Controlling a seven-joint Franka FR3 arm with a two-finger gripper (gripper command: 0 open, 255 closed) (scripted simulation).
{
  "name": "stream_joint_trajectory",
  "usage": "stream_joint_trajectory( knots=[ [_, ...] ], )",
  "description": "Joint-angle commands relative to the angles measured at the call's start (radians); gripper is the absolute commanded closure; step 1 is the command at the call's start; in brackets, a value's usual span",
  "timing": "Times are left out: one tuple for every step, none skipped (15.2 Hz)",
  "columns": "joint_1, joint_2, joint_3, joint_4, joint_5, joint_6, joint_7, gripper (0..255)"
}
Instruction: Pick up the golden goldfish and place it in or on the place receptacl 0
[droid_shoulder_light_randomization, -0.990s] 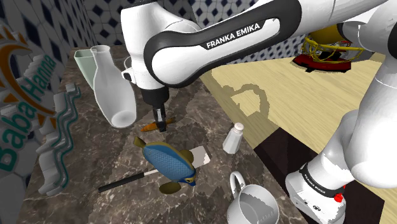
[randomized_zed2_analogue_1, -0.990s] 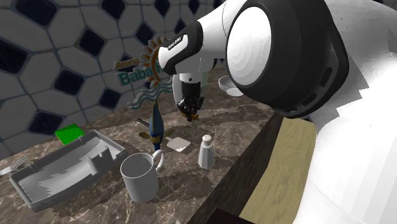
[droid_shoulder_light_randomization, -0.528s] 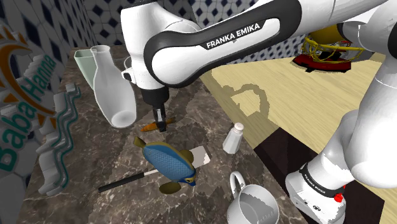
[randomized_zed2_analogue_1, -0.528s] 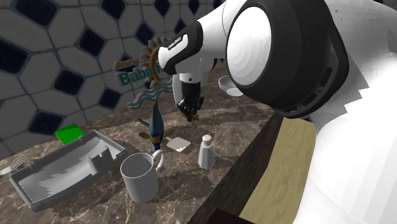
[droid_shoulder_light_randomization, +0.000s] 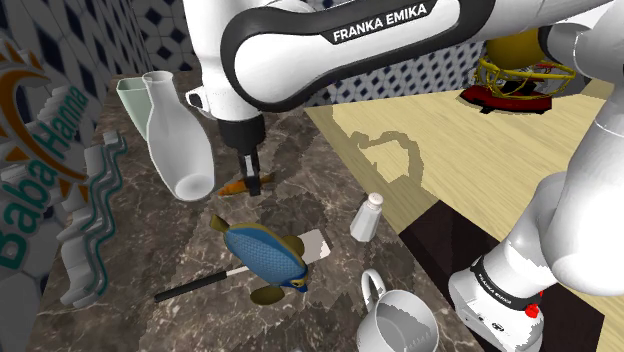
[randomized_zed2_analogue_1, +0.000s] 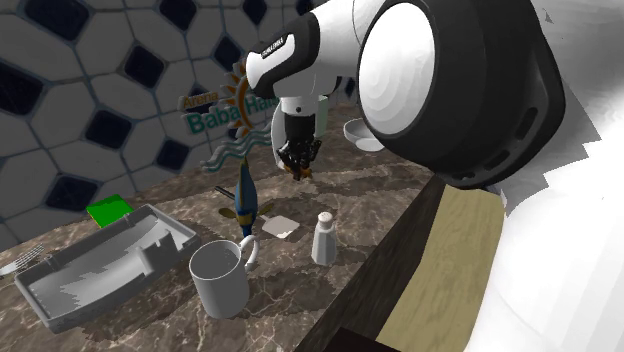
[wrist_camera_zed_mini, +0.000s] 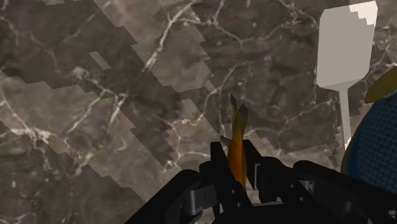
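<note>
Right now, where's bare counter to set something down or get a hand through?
Free: the marble counter strip between the white vase and the counter's edge, right of the gripper clasping the goldfish in the shoulder view; also the patch between gripper and shaker. Crowded: nearer the stand, where blue fish, spatula and mug sit close together.

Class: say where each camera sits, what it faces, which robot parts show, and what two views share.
Shoulder view: beside the stand, looking down over the marble counter; arm, claw show.
Second exterior view: behind the arm, facing the tiled wall; arm, claw show.
Wrist view: on the claw, facing the counter; fingers show.
Shared: goldfish clasped in the claw.
</note>
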Motion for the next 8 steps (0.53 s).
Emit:
stream_joint_trajectory(
  knots=[
    [0.0,-0.004,0.001,0.022,0.002,-0.026,-0.001,255],
    [0.0,-0.007,0.001,0.032,0.003,-0.039,-0.001,255],
    [0.0,-0.009,0.001,0.042,0.004,-0.051,-0.001,255],
    [0.0,-0.012,0.002,0.053,0.005,-0.064,-0.001,255],
    [0.0,-0.013,0.002,0.064,0.006,-0.077,-0.001,255],
    [0.0,-0.015,0.003,0.075,0.006,-0.09,-0.001,255],
    [0.0,-0.017,0.003,0.087,0.007,-0.103,-0.001,255],
    [0.001,-0.018,0.003,0.099,0.007,-0.116,-0.001,255]
  ],
)
